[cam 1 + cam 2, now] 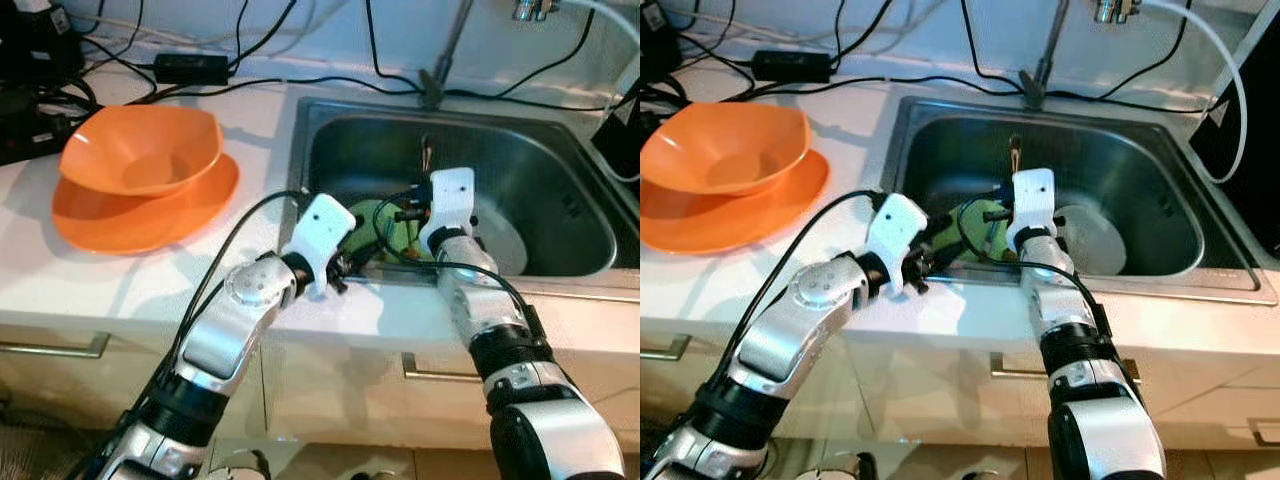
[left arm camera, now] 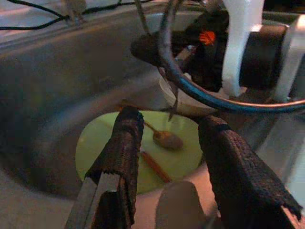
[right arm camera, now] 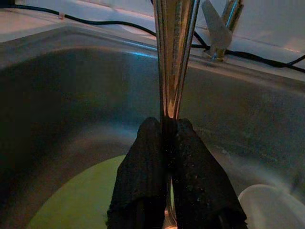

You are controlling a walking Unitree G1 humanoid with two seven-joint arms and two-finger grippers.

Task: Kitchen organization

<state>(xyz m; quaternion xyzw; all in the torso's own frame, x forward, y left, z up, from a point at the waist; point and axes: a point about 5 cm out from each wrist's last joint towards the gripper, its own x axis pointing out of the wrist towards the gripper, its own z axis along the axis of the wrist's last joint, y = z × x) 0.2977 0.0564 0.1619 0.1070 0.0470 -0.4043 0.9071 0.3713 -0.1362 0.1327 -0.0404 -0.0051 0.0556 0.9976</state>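
Now the right gripper (image 3: 167, 138) is seen over the stainless steel sink (image 1: 560, 215), centre of the head views, its two black fingers pressed tight on a slim metal utensil handle (image 3: 172, 57) that rises upright between them; which utensil it is cannot be told. Below it, on the sink floor, a round lime-green plate (image 2: 183, 160) is laid flat, and on it a small brown spoon (image 2: 164, 139) and a thin orange stick (image 2: 153, 166) are seen. Just right of the green plate, a white round dish (image 1: 1095, 240) is resting in the basin. The left gripper (image 2: 171, 162) is held at the sink's near-left rim, its fingers spread apart with nothing between them, pointed in at the green plate. At the upper left of the head views, an orange plastic bowl (image 1: 140, 150) is stacked on an orange round plate (image 1: 120, 225) on the white countertop (image 1: 250, 130). Black cables (image 1: 250, 85) are strung along the back wall, beside the metal tap stem (image 1: 445, 60).
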